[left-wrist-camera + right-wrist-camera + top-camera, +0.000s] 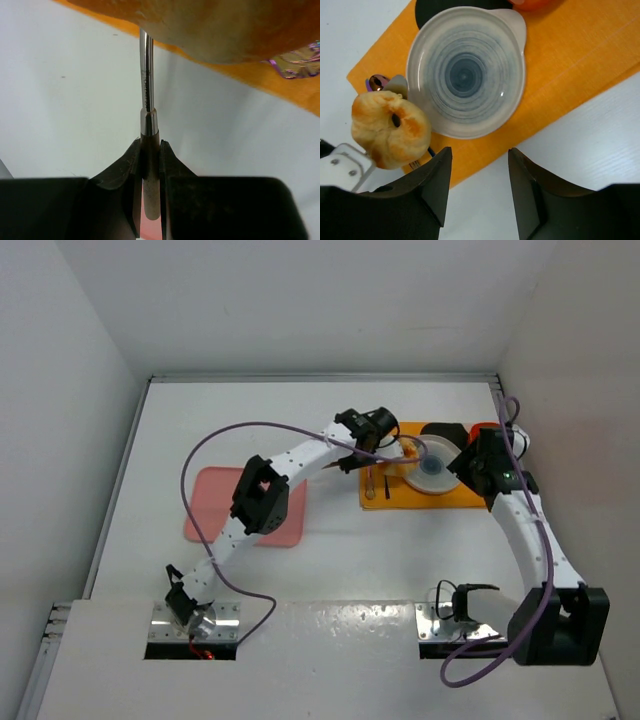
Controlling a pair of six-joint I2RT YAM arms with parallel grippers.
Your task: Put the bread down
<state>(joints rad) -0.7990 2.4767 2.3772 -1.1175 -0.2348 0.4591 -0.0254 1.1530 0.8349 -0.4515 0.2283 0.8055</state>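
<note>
The bread (pixel 390 127), a knotted golden bun, is at the left rim of the grey-ringed plate (pixel 465 75), over the orange placemat (pixel 570 65) at the far right of the counter (pixel 400 560). It seems to ride on the tip of a metal utensil (pixel 146 75) whose shaft runs out of sight beneath it, though I cannot tell whether it is lifted clear of the placemat. The left end effector (pixel 150 147) is clamped narrow on that utensil's pale handle. The right end effector (pixel 477 155) hovers at the right side of the plate, jaws partly apart with nothing between them. The step in hand looks like the carry to the plate, nearly done: the bun is beside the dish, not in it. The next move likely calls for a short shift right, so that the bun clears the rim and comes over the plate's dark middle. It would then need lowering and some way off the utensil, perhaps a tilt. An iridescent spoon (pixel 376 81) lies just left of the plate, on the far side of the bun. A dark round disc (pixel 435 10) meets the plate's far edge, with an orange-red thing (pixel 530 4) beyond. A pink board (pixel 205 510) lies well apart on the left. The plate's raised rim and lug handle, and the right end effector close by, could get in the way.
</note>
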